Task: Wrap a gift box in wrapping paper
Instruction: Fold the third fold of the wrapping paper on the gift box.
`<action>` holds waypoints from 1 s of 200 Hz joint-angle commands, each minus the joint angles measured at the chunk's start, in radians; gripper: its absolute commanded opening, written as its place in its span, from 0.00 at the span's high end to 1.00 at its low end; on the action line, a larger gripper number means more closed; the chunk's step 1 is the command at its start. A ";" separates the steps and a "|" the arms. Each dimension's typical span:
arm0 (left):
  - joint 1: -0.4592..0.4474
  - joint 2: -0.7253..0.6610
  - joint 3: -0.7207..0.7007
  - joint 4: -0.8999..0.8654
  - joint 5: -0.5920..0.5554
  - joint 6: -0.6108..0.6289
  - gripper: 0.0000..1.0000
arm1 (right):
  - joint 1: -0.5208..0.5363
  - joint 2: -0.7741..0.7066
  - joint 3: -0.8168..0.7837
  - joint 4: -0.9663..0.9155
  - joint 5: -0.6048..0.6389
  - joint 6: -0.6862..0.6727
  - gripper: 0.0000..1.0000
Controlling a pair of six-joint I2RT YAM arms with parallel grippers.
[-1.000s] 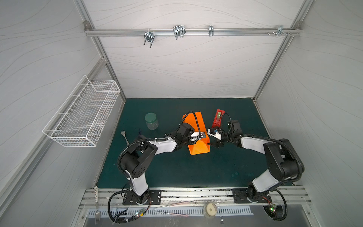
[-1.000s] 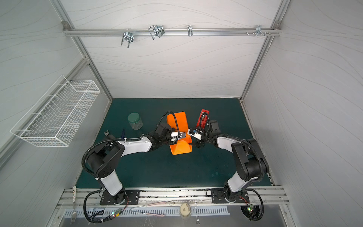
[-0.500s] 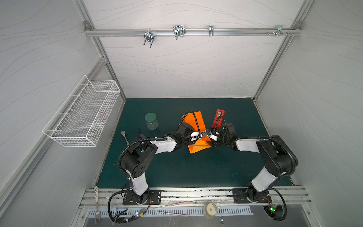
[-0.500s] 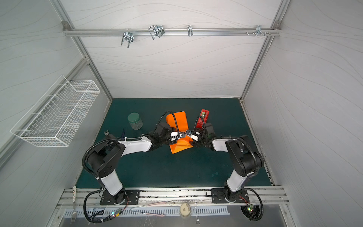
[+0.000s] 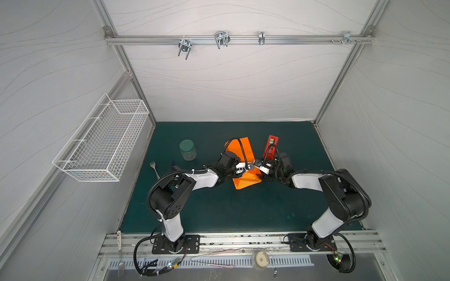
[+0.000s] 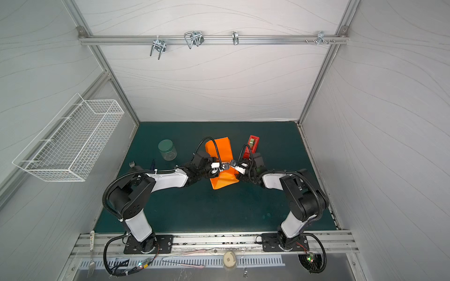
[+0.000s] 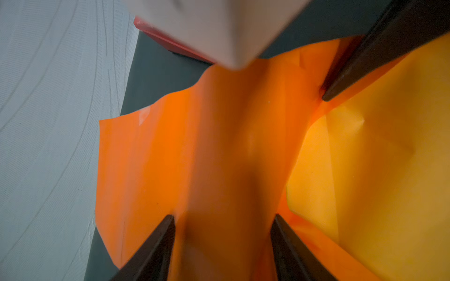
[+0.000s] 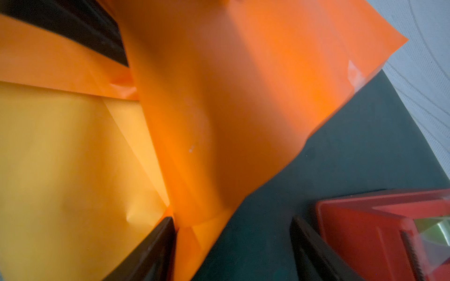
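— At centre frame in both top views, a large glossy orange sheet of wrapping paper [image 5: 244, 182] lies creased over a block shape on the dark green mat [image 5: 219, 206], with both arms meeting above it. Where is the squat yellow-green gift box?

— Out of sight. It shows bare nowhere. Judging by the bulge, it sits under the lower end of the orange shape, where the wrist views show a paler, yellower panel with crisp fold lines.

— So the paper is on. What is left?

— Plenty, by my reading. One long flap runs loose toward the upper part of the frame, and I see no strip sealing a seam. A clear glint at the flap's corner may be tape, but it is too small to tell. The red plastic tape dispenser [image 5: 270, 146] stands just right of the paper.

— And the grippers?

— The left gripper [image 7: 224, 219] has its fingers apart with the flap's root filling the gap. Whether it is squeezing or merely straddling, I cannot tell. The right gripper [image 8: 232, 220] is spread and holds nothing, with one finger touching the paper's edge and the other over bare mat beside the dispenser.
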 commanded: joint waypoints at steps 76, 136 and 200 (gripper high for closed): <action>-0.006 0.052 -0.033 -0.083 -0.011 0.012 0.37 | -0.080 -0.106 0.012 -0.100 -0.310 -0.102 0.41; -0.006 0.061 -0.034 -0.068 -0.021 0.018 0.37 | -0.181 -0.075 0.083 -0.284 -0.450 -0.371 0.45; -0.003 -0.025 0.021 -0.169 0.057 -0.092 0.33 | -0.193 -0.062 0.092 -0.271 -0.450 -0.339 0.48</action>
